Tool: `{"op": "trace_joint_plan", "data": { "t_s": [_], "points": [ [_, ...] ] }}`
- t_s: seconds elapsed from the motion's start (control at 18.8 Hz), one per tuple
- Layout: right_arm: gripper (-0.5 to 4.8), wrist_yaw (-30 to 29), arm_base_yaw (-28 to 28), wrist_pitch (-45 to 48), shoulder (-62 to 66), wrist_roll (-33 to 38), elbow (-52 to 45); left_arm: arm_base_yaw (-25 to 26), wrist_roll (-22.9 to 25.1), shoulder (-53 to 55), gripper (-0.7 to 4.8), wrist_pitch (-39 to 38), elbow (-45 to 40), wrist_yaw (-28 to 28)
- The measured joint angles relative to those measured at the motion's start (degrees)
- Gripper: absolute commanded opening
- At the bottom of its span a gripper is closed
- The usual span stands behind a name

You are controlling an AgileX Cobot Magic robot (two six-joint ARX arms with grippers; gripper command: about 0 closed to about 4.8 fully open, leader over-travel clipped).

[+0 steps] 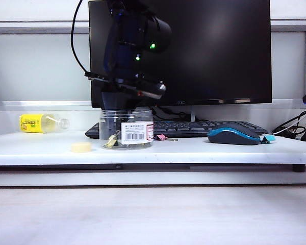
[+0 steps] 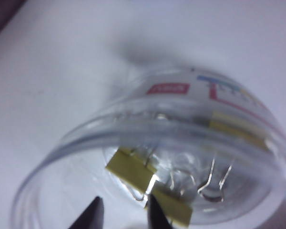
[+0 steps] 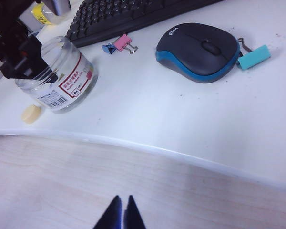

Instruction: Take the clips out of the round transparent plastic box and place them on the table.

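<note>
The round transparent plastic box point(image 1: 126, 129) stands on the white table point(image 1: 51, 148), with my left arm point(image 1: 127, 76) directly over it. From the left wrist, my left gripper point(image 2: 124, 213) is part open inside the box, nothing between its fingertips. Two yellow clips point(image 2: 131, 169) point(image 2: 175, 209) lie on the box's bottom, the nearer one right beside one fingertip point(image 2: 155, 212). A pink clip point(image 3: 123, 43) and a blue clip point(image 3: 107, 47) lie on the table by the keyboard. A teal clip point(image 3: 253, 57) lies beside the mouse. My right gripper point(image 3: 121, 210) is shut and empty, well above the wood-look surface.
A black keyboard point(image 1: 194, 127) and a black-and-blue mouse point(image 1: 233, 135) sit right of the box, in front of a monitor point(image 1: 209, 51). A cream round lid point(image 1: 81, 147) lies left of the box. A yellow-labelled bottle point(image 1: 41, 123) lies on its side at the back left.
</note>
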Motion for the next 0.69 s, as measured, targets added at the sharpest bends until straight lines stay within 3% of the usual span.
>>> {"op": "trace_joint_plan", "data": {
  "t_s": [0.69],
  "points": [
    [0.22,0.0,0.0,0.02,0.0,0.0,0.0,0.02,-0.92,2.51,1.31,0.44,0.02,0.0]
  ]
}}
